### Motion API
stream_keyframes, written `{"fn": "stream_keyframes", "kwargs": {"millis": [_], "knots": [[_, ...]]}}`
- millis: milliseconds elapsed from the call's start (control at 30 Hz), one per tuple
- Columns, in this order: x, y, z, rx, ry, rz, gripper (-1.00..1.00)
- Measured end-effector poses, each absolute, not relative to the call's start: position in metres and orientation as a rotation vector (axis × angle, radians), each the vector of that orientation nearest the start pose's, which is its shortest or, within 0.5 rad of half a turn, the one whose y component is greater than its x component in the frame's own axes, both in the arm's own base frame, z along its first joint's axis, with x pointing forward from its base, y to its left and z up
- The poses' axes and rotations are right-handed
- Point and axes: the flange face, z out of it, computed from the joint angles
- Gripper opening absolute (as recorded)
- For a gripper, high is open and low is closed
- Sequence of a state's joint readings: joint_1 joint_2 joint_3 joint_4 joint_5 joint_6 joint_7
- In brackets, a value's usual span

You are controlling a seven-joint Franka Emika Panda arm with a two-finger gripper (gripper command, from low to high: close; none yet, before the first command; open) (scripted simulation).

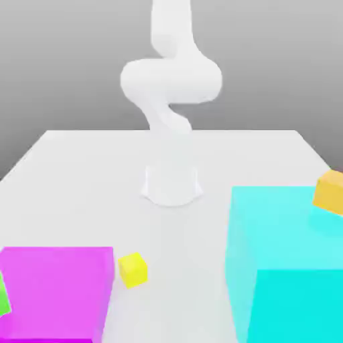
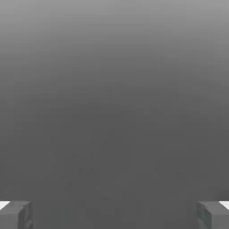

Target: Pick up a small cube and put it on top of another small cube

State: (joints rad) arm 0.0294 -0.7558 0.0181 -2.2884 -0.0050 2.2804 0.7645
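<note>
The pincer (image 2: 114, 215) is open, its two fingers (image 2: 213, 215) apart.

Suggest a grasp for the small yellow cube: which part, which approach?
I'd come straight down on the yellow cube, with the fingers on two opposite upright faces. It seems to rest flat with its top bare, but is turned a little, so rotate the gripper to match. The magenta block stands close by, making a low sideways approach riskier.

Bright, even, nearly shadowless light in the exterior view; hand view dim grey
</note>
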Motion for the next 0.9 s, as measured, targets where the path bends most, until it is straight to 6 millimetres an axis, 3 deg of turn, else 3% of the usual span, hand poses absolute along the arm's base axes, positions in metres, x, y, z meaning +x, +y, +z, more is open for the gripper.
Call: {"fn": "stream_keyframes", "kwargs": {"millis": [233,433,533,667,767,900], "knots": [[0.409,0.116,0.598,-2.860,0.303,-0.785,0.00],[0.408,0.211,0.494,-2.988,-0.404,-0.587,0.00],[0.391,0.256,0.441,-2.977,-0.779,-0.478,0.00],[0.354,0.306,0.370,-2.878,-1.280,-0.325,0.00],[0.317,0.336,0.318,-2.738,-1.649,-0.203,0.00],[0.249,0.368,0.252,-2.439,-2.141,-0.035,0.00]]}}
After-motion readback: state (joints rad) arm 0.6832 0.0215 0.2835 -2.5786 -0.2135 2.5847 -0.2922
